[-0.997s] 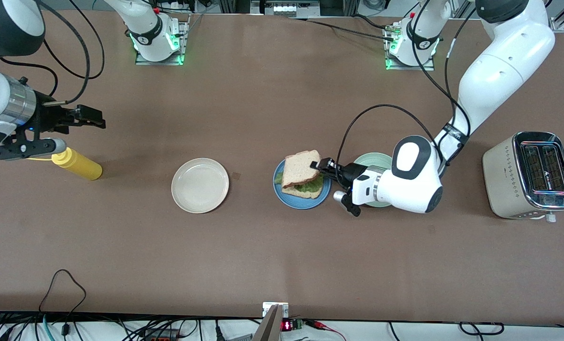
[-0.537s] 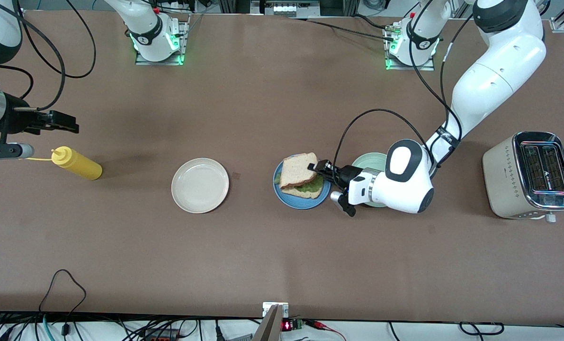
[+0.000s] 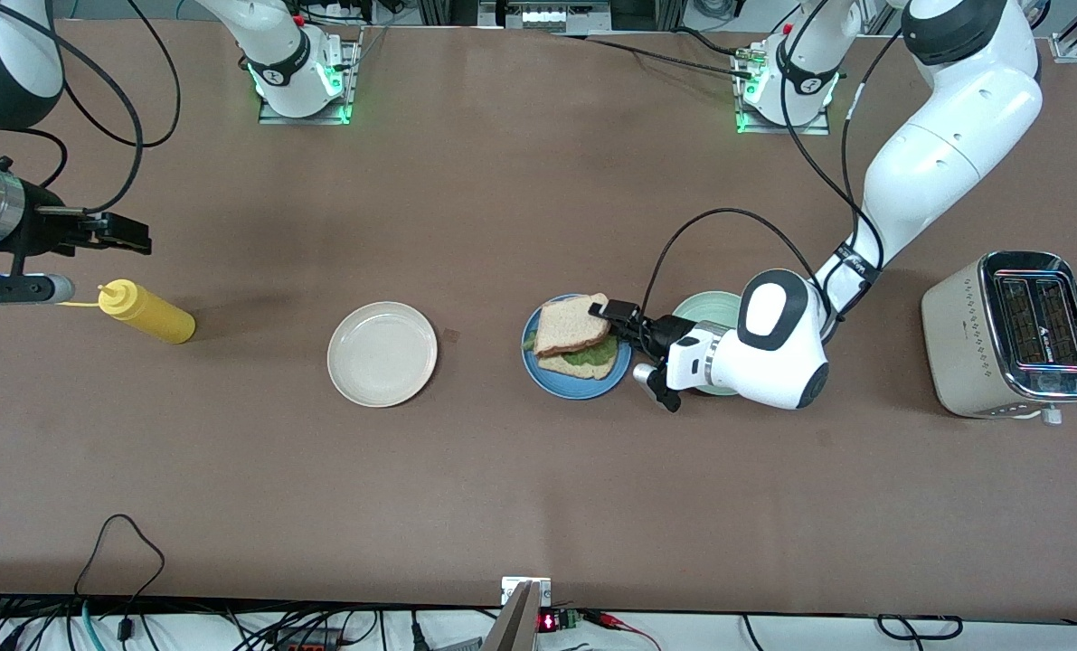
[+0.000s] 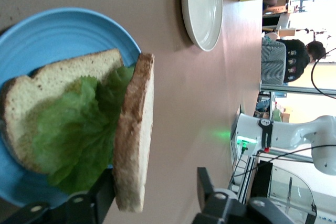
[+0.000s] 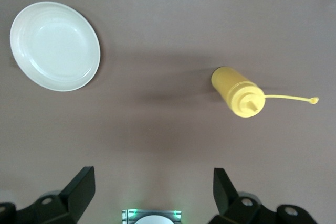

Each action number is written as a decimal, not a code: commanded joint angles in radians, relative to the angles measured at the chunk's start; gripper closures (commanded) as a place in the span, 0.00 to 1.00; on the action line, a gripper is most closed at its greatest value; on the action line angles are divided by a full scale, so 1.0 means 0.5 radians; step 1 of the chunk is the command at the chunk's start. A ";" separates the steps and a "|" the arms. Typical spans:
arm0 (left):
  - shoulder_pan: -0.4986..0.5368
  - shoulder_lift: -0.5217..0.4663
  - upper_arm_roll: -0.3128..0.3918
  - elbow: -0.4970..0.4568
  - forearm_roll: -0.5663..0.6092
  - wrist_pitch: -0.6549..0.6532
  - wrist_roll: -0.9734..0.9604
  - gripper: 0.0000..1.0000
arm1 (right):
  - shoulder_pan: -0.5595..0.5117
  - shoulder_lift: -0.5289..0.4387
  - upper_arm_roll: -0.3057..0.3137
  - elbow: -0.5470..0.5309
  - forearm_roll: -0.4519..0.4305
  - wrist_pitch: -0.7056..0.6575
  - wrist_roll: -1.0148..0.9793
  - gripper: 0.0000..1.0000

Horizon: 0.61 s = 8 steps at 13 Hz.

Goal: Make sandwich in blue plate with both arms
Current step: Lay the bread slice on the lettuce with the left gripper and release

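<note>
We see the round sky-blue plate (image 3: pixel 577 384) (image 4: pixel 63 30) near the middle of the table, carrying the sandwich (image 3: pixel 577 336): a bottom slice of light-brown bread (image 4: pixel 47 93), a crinkled green lettuce leaf (image 4: pixel 79 135) on it, and a top slice of bread (image 4: pixel 134 129) leaning tilted against the leaf. Our left gripper (image 3: pixel 612 316) (image 4: pixel 155 192) hangs over the plate's edge with its black fingers spread, one finger (image 4: pixel 102 195) beside the top slice's crust.

A pale mint-green plate (image 3: pixel 712 307) sits just beside the blue one, mostly under the left arm; we cannot tell what it carries. The round cream-white plate (image 3: pixel 382 353) (image 5: pixel 54 45) holds nothing.

Our right gripper (image 3: pixel 122 233) (image 5: pixel 152 192) waits, fingers parted, above the table near a yellow squeeze bottle (image 3: pixel 146 311) (image 5: pixel 237 92). A beige toaster (image 3: pixel 1008 334) stands at the left arm's end.
</note>
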 commanded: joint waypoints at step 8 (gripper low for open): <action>0.212 -0.347 0.051 0.032 0.461 -0.646 -0.009 0.00 | 0.012 -0.107 -0.039 -0.129 0.077 0.030 0.002 0.00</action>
